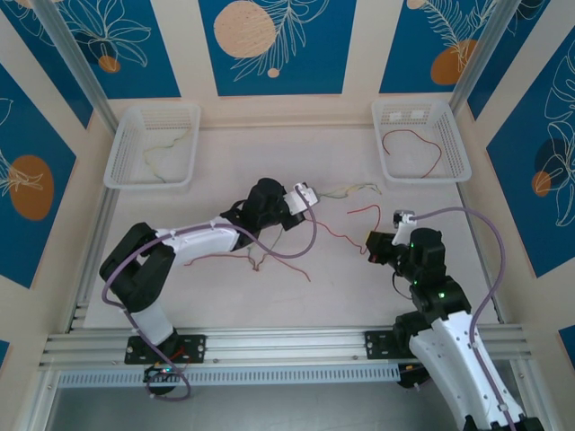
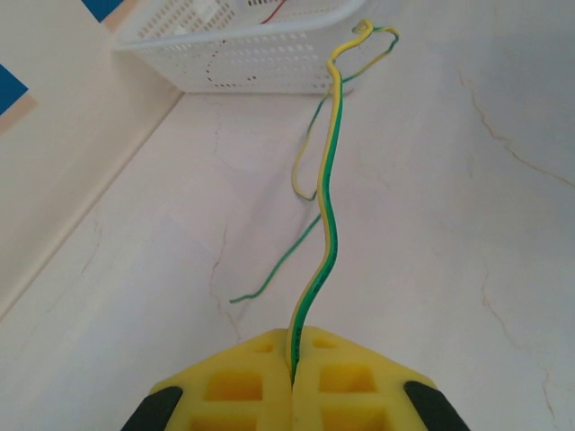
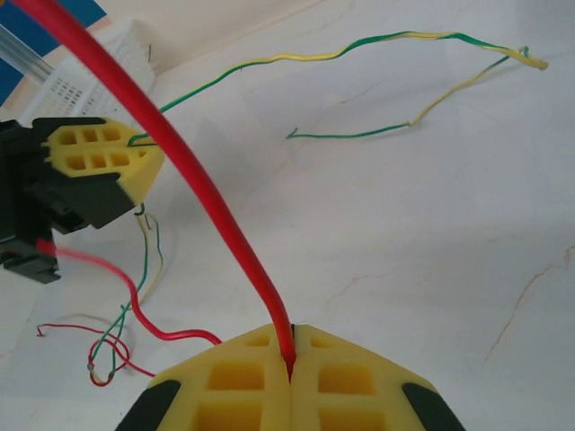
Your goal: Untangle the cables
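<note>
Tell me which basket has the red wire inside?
The far-right white basket holds the red wire; the far-left basket holds a pale yellowish wire.

The overhead camera looks down from behind both arms over the whole table [image 1: 296,296]. Each wrist camera skims low and close over its own yellow fingers [image 2: 243,386]; both catch the green-and-yellow wire [image 2: 328,215], also seen from above.
</note>
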Tool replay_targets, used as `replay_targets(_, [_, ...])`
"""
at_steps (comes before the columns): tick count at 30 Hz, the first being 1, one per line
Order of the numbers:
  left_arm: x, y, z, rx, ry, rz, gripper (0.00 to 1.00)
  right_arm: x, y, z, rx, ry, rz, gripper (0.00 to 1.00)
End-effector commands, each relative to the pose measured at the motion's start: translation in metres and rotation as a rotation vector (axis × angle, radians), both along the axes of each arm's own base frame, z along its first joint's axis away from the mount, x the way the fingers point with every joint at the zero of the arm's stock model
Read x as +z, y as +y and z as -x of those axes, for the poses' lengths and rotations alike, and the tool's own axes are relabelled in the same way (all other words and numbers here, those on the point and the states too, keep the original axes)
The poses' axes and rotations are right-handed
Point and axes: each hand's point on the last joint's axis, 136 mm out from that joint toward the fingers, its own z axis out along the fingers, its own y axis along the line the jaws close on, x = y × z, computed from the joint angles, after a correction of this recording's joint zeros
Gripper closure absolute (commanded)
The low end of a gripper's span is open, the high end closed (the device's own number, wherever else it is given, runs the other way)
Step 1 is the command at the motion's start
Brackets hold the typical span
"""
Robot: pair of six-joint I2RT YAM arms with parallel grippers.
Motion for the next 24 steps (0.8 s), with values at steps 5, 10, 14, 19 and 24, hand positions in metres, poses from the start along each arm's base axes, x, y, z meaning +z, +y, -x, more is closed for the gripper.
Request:
replay_targets(5, [0.020, -0.003, -0.016, 0.019, -0.005, 0.082, 0.97, 0.005, -0.043, 0.000, -0.263, 0.106, 0.100, 1.00])
replay_targets(10, [0.018, 0.001, -0.019, 0.046, -0.004, 0.072, 0.96, 0.043, -0.073, 0.009, -0.430, -0.003, 0.094, 1.00])
replay_targets(14, [0.019, -0.003, -0.011, 0.001, 0.016, 0.077, 0.82, 0.082, -0.080, 0.007, -0.471, -0.136, 0.058, 1.00])
replay_targets(19, [0.027, -0.003, 0.000, -0.030, 0.028, 0.095, 0.69, 0.120, -0.085, -0.031, -0.521, -0.187, 0.112, 1.00])
replay_targets(24, [0.051, 0.007, 0.013, -0.024, 0.013, 0.133, 0.47, 0.126, -0.108, -0.115, -0.586, -0.018, 0.164, 1.00])
